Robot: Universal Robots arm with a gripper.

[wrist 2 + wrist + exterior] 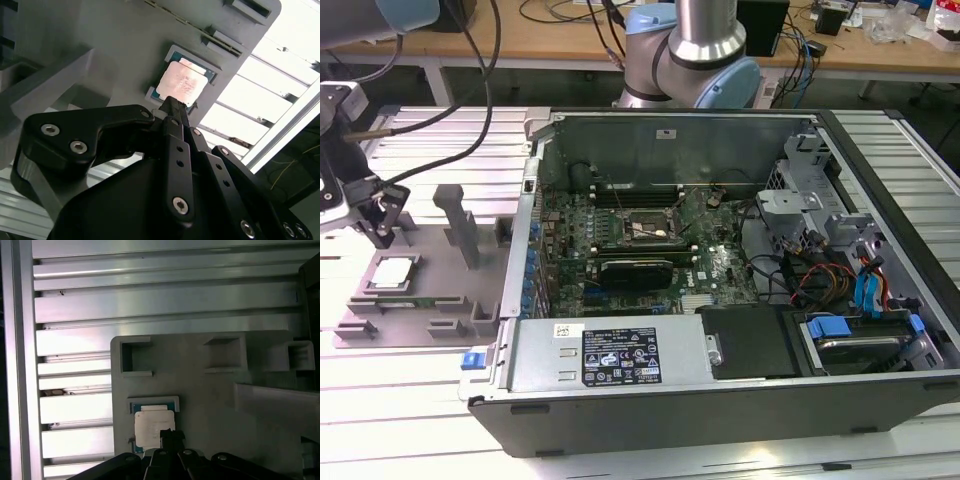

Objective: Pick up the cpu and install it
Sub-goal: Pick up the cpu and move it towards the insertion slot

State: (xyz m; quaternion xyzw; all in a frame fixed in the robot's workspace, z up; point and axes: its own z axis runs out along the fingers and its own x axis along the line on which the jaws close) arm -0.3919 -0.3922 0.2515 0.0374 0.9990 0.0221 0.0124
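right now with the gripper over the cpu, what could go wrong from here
1. The gripper looks nearer one edge of the cpu than its middle, so a descent may press it askew in the grey holder.
2. The holder's upright block stands close beside the gripper; a sideways move could strike it.
3. The socket lies past the case wall, so a low carry might clip that wall.

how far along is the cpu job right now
Nothing looks done yet. The cpu lies in its grey holder, outside the computer case. The gripper hangs close over it, not lifting it. Pickup and fitting into the socket are both left.
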